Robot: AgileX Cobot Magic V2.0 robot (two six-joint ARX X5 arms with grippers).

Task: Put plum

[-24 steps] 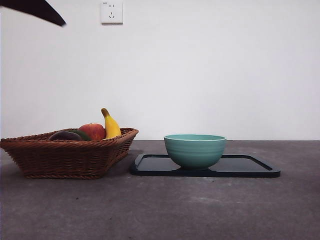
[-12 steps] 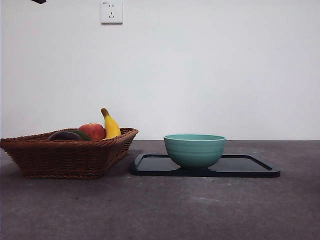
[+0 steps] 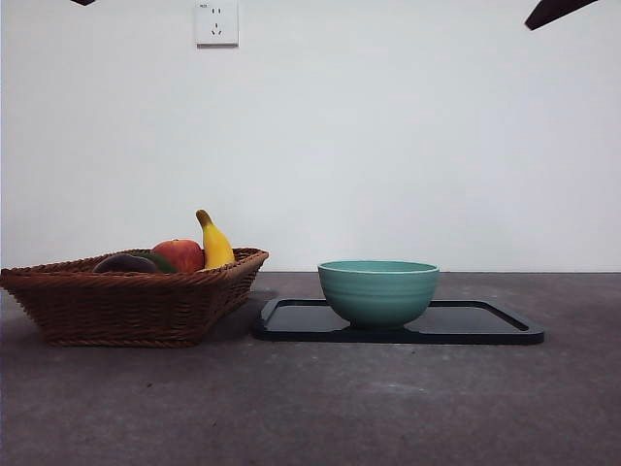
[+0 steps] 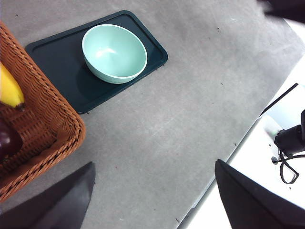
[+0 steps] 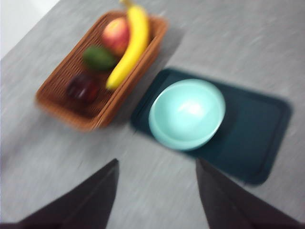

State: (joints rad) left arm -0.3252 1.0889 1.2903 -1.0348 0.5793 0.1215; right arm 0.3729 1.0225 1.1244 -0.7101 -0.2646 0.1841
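From the front, a dark arm tip [image 3: 553,12] has come in at the top right corner since half a second ago; nothing on the bench [image 3: 310,398] has moved. The plum [image 3: 125,263] lies in the wicker basket [image 3: 126,306] beside the apple [image 3: 179,255] and banana [image 3: 214,243], with the teal bowl [image 3: 378,291] on the black tray [image 3: 485,325].

In the left wrist view, the left gripper [image 4: 152,191] hangs spread wide and empty, high over bare bench.

The right wrist view is blurred; the right gripper [image 5: 157,191] is open and empty, well above the basket and bowl.
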